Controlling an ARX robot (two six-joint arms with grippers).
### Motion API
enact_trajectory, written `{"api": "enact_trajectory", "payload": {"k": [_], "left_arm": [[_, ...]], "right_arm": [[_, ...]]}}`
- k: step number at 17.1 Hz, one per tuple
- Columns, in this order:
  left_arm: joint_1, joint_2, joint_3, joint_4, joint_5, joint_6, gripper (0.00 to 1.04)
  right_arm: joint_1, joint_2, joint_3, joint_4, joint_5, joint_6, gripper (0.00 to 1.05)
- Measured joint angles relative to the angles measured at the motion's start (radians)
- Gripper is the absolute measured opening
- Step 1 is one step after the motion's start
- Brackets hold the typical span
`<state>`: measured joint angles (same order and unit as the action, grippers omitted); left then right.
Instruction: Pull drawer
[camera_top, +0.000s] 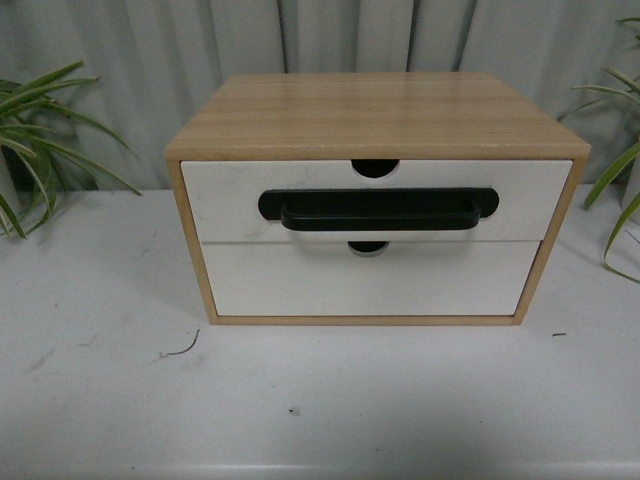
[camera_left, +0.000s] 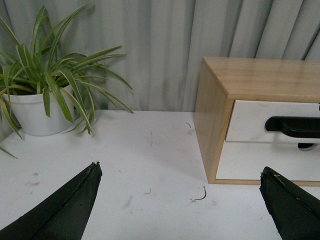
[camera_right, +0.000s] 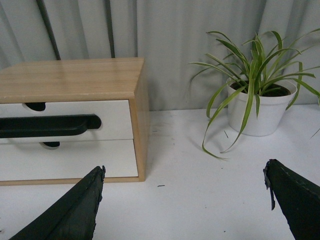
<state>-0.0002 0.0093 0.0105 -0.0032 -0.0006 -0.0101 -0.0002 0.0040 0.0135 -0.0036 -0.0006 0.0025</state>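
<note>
Front view: a light-wood two-drawer cabinet (camera_top: 375, 115) stands midway across the white tabletop (camera_top: 320, 400), toward its rear edge, front facing the camera. The upper slot holds the white-fronted wooden drawer (camera_top: 220, 200) w/ a wide black bar handle (camera_top: 378, 208) across its face & a half-round notch (camera_top: 375, 168) in its top edge; its front looks approx flush w/ the cabinet frame, i.e. pushed in. Directly under it sits a plain white-fronted lower drawer (camera_top: 370, 285), also flush. Left wrist view: the left gripper (camera_left: 180, 170) hangs over bare tabletop, off the cabinet's left front corner, its two black fingers (camera_left: 65, 210) spread wide w/ nothing btwn them, well apart from the drawer. Right wrist view: the right gripper (camera_right: 185, 167) is likewise spread wide & empty, off the cabinet's right front corner, its black fingers (camera_right: 75, 210) apart from the handle. A green spider plant in a white pot (camera_left: 37, 112) stands near the tabletop's left rear corner; a second potted spider plant (camera_right: 260, 110) stands near the right rear corner. A grey pleated curtain (camera_top: 150, 60) runs behind the rear edge.
</note>
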Motion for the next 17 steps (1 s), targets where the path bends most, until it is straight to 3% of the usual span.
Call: {"api": "enact_trajectory", "payload": {"k": [17], "left_arm": [[0.000,0.000,0.000,0.000,0.000,0.000,0.98]], "right_arm": [[0.000,0.000,0.000,0.000,0.000,0.000,0.98]]}}
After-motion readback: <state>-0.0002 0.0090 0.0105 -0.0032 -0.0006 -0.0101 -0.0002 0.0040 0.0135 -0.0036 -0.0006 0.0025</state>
